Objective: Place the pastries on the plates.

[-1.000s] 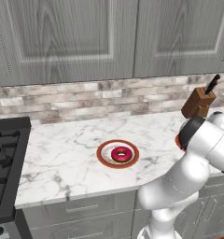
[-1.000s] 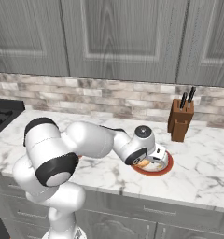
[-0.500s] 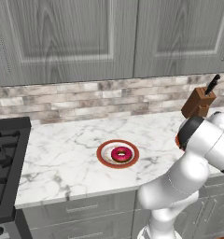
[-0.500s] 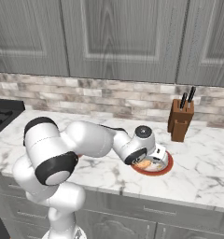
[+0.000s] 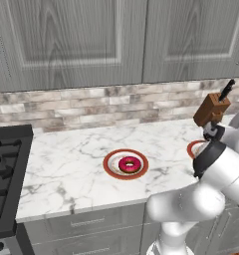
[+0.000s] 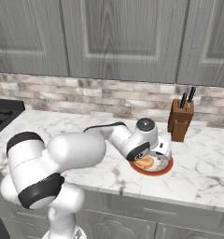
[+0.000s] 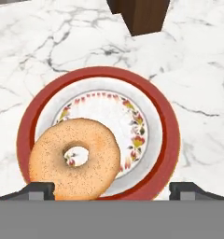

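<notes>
Beside the knife block (image 6: 180,121), on its stove side: second plate (image 7: 166,121), red-brown rim, flat on the marble counter (image 5: 66,159); plain doughnut (image 7: 74,158) lying on it, off-centre, overlapping the inner rim nearest the hand; judged set down where the task wants it. Farther from the knife block, toward the stove (image 5: 4,169): first plate (image 5: 111,166), pink-iced doughnut (image 5: 129,164) resting near its middle; both pastries thus appear placed. Gripper (image 7: 112,191): low over the second plate, close above the doughnut; fingertips (image 7: 37,190) spread wide, only the right one well clear of the doughnut, the left in line with its edge; holding nothing; contact with plate cannot be told.
</notes>
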You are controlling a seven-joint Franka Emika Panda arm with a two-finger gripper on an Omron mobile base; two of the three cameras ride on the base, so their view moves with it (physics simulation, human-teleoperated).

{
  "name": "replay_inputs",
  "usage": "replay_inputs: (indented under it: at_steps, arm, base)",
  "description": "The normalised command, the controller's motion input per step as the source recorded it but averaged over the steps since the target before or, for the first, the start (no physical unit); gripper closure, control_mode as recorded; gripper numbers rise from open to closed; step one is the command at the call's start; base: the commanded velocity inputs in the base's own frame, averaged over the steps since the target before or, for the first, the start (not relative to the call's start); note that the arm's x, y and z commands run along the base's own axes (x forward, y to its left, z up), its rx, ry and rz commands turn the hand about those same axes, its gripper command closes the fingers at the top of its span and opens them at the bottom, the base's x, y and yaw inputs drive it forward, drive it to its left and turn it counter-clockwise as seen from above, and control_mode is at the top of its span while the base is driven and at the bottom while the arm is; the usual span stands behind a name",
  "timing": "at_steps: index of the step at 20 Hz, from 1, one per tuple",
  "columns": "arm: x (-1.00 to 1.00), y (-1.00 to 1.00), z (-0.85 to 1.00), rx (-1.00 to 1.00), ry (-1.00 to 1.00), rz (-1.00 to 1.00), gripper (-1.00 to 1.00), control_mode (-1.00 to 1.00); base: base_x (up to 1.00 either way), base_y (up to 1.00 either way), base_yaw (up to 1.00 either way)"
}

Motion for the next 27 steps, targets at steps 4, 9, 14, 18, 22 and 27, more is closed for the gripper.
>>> replay_inputs:
  at_steps: [4, 9, 14, 18, 22, 27]
  arm:
    - [-0.40, 0.01, 1.00, 0.00, 0.02, 0.00, -1.00, -1.00]
    - [-0.59, 0.40, 0.86, 0.00, 0.12, 0.00, -1.00, -1.00]
    - [-0.64, 0.97, 0.25, 0.00, 0.06, 0.05, -1.00, -1.00]
    - [-0.53, 1.00, 0.16, 0.00, 0.02, 0.08, -1.00, -1.00]
    - [-0.51, 1.00, 0.24, 0.00, 0.03, 0.09, -1.00, -1.00]
    - [-0.56, 1.00, 0.32, 0.00, 0.04, 0.10, -1.00, -1.00]
  base:
    - [0.00, 0.00, 0.00]
    - [0.00, 0.00, 0.00]
    - [0.00, 0.00, 0.00]
    - [0.00, 0.00, 0.00]
    - [0.00, 0.00, 0.00]
    - [0.00, 0.00, 0.00]
